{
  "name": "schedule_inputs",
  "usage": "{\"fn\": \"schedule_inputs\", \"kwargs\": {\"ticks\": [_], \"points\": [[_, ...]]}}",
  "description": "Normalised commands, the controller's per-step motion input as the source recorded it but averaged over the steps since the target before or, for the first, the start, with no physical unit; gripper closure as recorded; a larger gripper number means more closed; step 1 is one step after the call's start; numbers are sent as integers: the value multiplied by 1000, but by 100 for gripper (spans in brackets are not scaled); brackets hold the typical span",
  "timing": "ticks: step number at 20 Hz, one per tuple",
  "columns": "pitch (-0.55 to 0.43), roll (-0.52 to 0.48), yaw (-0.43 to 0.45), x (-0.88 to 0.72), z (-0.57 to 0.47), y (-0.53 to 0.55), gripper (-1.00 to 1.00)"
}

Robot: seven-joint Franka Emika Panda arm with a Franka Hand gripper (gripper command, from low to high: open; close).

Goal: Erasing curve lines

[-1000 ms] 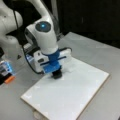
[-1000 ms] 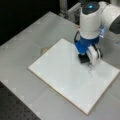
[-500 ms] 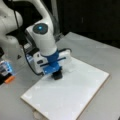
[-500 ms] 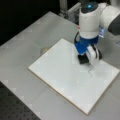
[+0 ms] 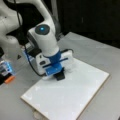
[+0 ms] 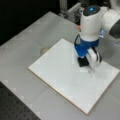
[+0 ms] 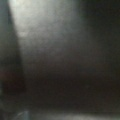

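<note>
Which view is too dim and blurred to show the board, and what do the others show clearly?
Wrist view: dark, smeared grey, only a pale patch at top left. Both front views: soft but readable, evenly lit; the tool presses a black eraser onto the white board, with faint wavy lines beside it.

Against the pictures of a second ago, little differs. The pincer, with the dark block under it pressed on the white board, sits very slightly further toward a front view's bottom along the board's edge region. The arm's posture above it shifts only marginally. No other change is discernible.
</note>
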Motion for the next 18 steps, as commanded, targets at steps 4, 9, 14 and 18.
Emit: {"fn": "schedule_inputs", "kwargs": {"ticks": [4, 9, 14, 18], "points": [[-138, 74, -164, -69, -356, 220, 100], [-104, 88, -179, -15, -373, 261, 100], [-88, 112, -174, 90, -417, 300, 100], [-78, 119, -201, 175, -470, 281, 100]]}}
